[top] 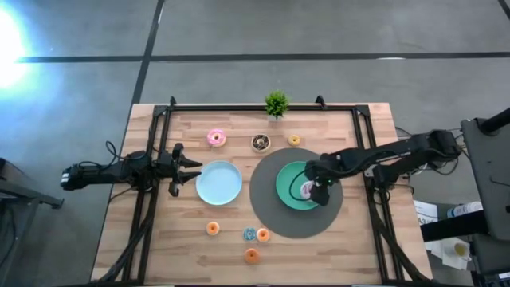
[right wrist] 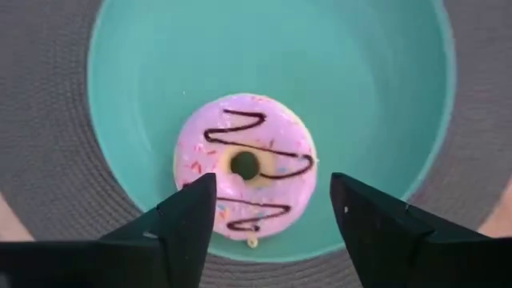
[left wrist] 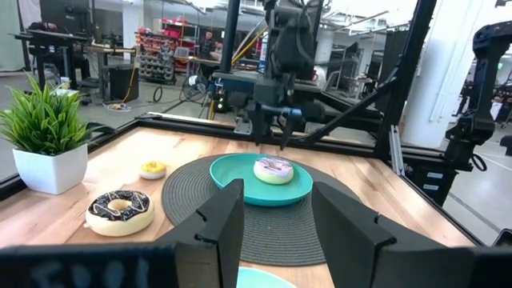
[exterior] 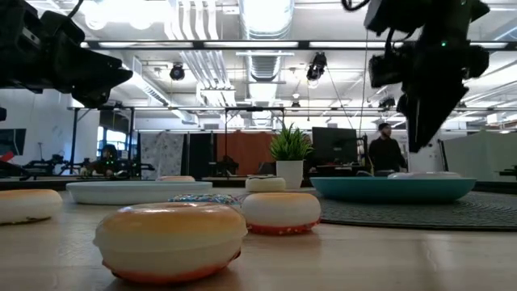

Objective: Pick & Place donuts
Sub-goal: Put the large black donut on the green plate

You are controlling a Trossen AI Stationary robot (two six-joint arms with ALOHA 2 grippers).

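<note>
pink donut (right wrist: 244, 174), dark zigzag icing

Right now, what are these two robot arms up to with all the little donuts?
The right gripper hangs just above a pale donut with a dark zigzag, which lies in the teal plate on a round grey mat. Its fingers are open and do not grip the donut. The left gripper waits, open, beside the light-blue plate, which has nothing on it. A pink donut, a chocolate one and several minis lie loose on the table.
</note>
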